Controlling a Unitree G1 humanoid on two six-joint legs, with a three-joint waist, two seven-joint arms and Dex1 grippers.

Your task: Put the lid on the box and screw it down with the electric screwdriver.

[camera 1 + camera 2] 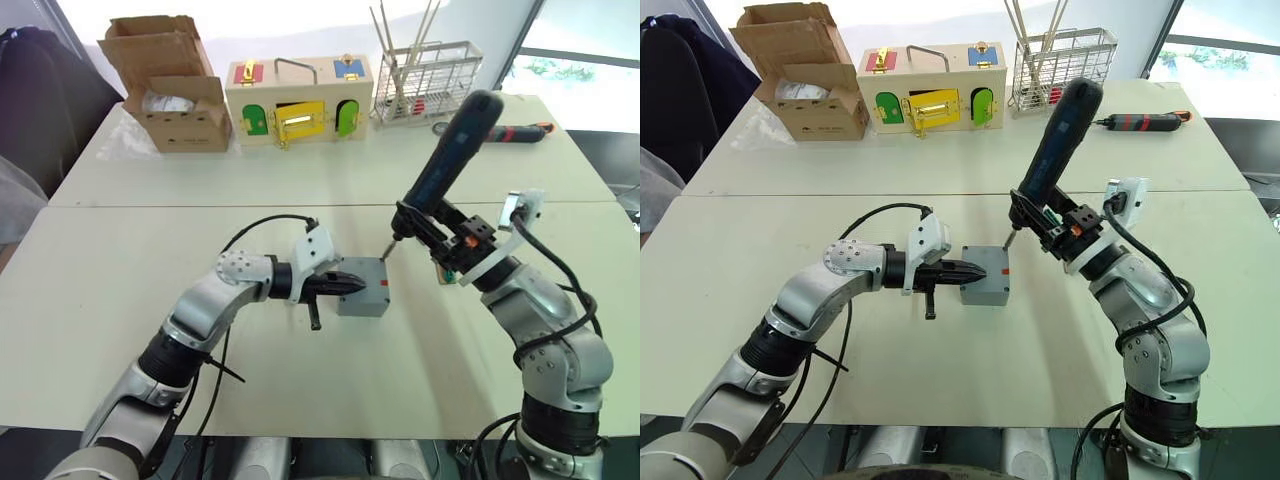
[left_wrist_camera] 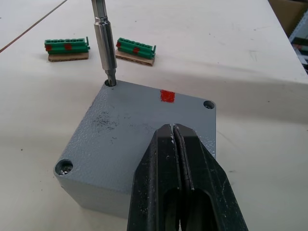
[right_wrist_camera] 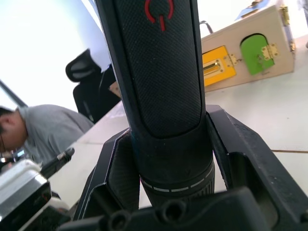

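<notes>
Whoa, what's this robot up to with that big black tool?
It is screwing a lid onto a small grey box on the table. The right pincer is shut on the electric screwdriver, tilted, with its metal bit set in a corner screw hole of the lid. The left pincer, its fingers together, presses on the lid's top, apparently to steady it. The other corner holes in view are not being worked on right now.
</notes>
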